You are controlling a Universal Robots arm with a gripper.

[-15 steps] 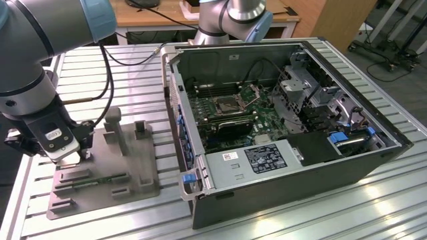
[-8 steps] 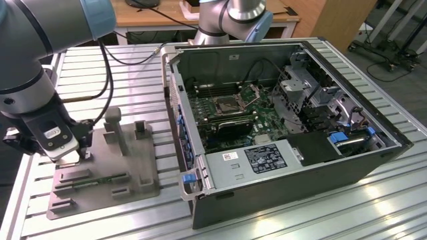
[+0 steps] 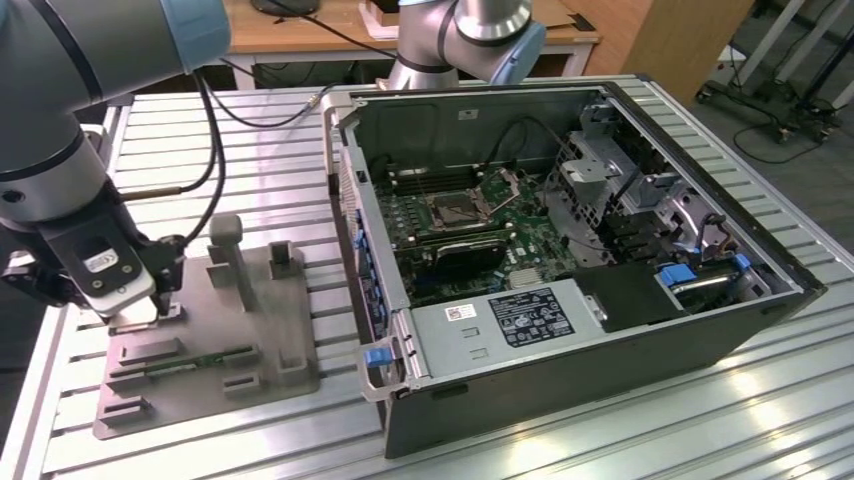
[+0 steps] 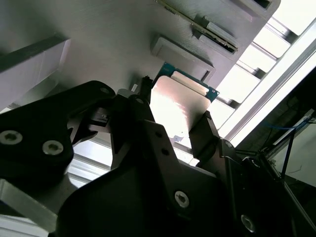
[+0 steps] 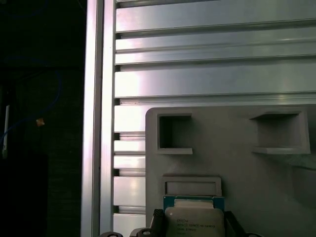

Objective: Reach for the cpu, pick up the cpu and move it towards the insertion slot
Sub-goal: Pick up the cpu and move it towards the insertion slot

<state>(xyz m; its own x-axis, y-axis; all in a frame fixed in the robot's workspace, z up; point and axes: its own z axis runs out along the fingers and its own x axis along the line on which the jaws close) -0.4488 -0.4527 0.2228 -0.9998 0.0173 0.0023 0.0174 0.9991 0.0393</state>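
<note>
As the gripper stands low over the grey fixture, its fingers pinch the cpu across two opposite edges. The chip lies flat between them; whether it is clear of the fixture cannot be told.

Judged light, thin and stiff, with a smooth metal top. The underside is probably delicate, so an edge hold with modest pressure suits it.

Just beyond the fingertips is one rectangular recess. The memory stick lies near the fingers on the same fixture. The insertion slot is well apart from the fingers, inside the computer case. The case's near wall and the fixture's upright posts stand between.
</note>
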